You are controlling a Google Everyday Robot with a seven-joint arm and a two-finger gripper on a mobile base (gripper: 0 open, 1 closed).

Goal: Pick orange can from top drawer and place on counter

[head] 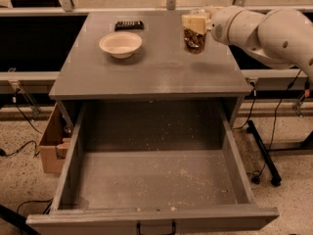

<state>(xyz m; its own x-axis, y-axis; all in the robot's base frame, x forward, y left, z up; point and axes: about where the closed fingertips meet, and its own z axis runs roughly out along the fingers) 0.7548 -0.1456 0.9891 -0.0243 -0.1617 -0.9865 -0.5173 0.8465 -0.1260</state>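
Observation:
The orange can (194, 39) is held upright above the back right of the grey counter (156, 67). My gripper (195, 22) reaches in from the right on the white arm and is shut around the can's top. The can's base does not touch the counter. The top drawer (156, 180) is pulled fully open below the counter. Its crumb-speckled floor holds nothing. Its small dark handle (155, 227) shows at the bottom edge.
A cream bowl (121, 44) sits at the back left of the counter, with a small dark flat object (128, 25) behind it. A cardboard box (53, 143) stands on the floor left of the cabinet. A black stand leg and cables (264, 151) lie at the right.

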